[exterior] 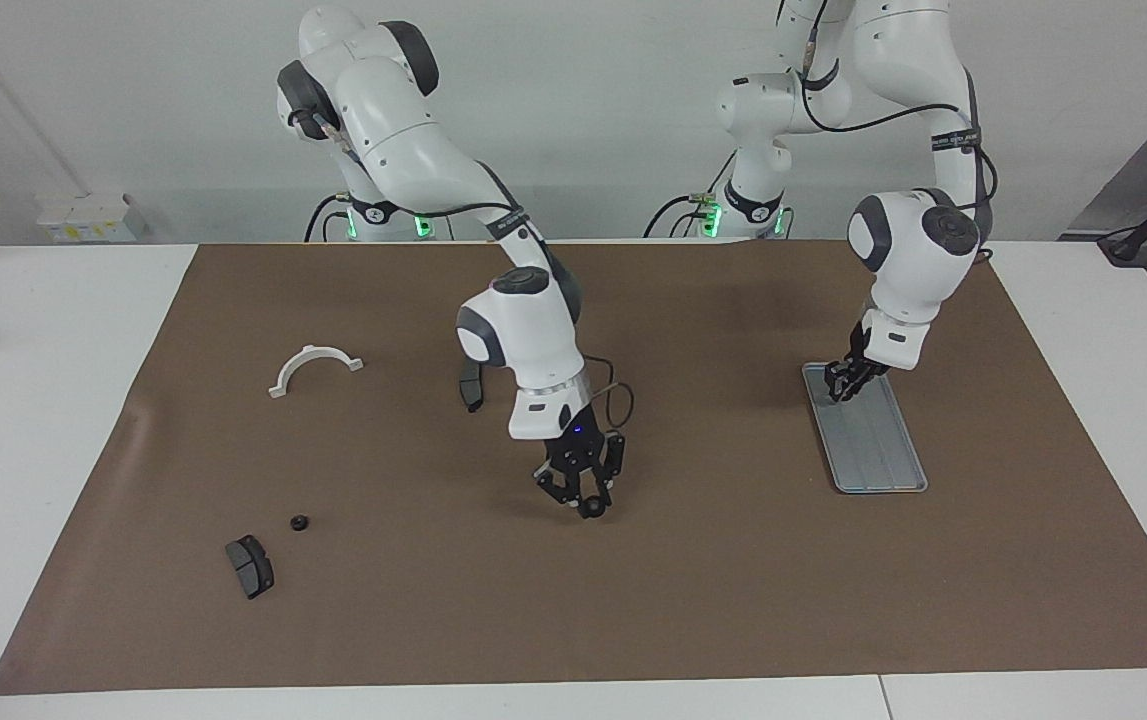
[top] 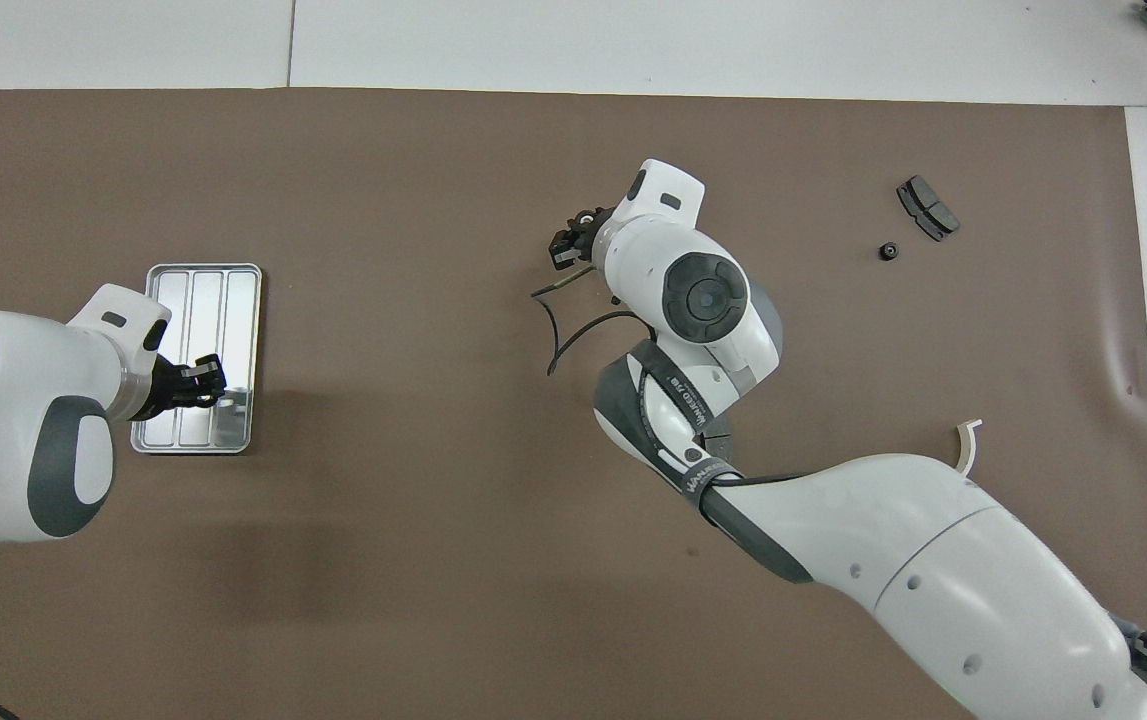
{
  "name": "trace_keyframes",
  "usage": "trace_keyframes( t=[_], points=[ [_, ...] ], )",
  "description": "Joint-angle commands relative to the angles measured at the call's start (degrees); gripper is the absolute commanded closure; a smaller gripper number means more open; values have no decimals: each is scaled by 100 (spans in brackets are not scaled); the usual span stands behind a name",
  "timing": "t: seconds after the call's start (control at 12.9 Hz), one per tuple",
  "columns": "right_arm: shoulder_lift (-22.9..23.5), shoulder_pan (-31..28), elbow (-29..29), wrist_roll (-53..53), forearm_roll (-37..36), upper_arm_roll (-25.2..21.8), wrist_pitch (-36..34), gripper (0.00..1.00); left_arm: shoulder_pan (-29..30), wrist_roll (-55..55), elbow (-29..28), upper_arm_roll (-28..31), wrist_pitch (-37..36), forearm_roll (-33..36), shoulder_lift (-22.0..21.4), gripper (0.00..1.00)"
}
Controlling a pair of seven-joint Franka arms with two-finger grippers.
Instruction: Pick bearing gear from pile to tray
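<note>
While the right hand (exterior: 588, 505) holds one gear (exterior: 590, 509), another gear (exterior: 299, 522) lies apart

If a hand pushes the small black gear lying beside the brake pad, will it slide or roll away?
The gear appears to lie flat on the brown mat, so a push would probably slide it, not roll it. If tipped onto its round edge, it could roll. Being tiny, it likely shifts easily and may slip from fingertips.

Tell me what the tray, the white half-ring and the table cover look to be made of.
Tray: seemingly metal, silver-grey with a brushed sheen; it catches bright glare in the overhead view, and ridges run lengthwise.
White half-ring: probably plastic, matte white, with small flat tabs at both ends.
Table cover: likely paper or thin card, matte brown; a wrinkle shows toward the right arm's end.
</note>
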Motion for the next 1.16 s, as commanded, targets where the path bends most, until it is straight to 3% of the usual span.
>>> trace_keyframes(
  t=[0.0,0.39,0.47,0.54,0.7,1.09],
  points=[
    [-120,379,-100,385,-148,-20,97,91,-153,67,336,80,-191,-66,75,0],
    [-147,1170,-48,737,-139,-20,105,91,-153,-3,1732,62,-1948,-66,66,0],
    [-147,1232,-56,826,-148,-20,79,87,-153,-3,1917,45,-2178,-66,66,0],
    [-147,1294,-56,905,-139,-11,35,78,-153,-12,2050,27,-2363,-66,49,0],
    [-147,1312,-56,984,-86,-11,-26,59,-162,-21,2200,18,-2566,-57,31,0],
    [-164,1032,-21,914,-148,-20,-132,51,-319,-99,2061,-8,-2217,-66,5,0]
  ],
)
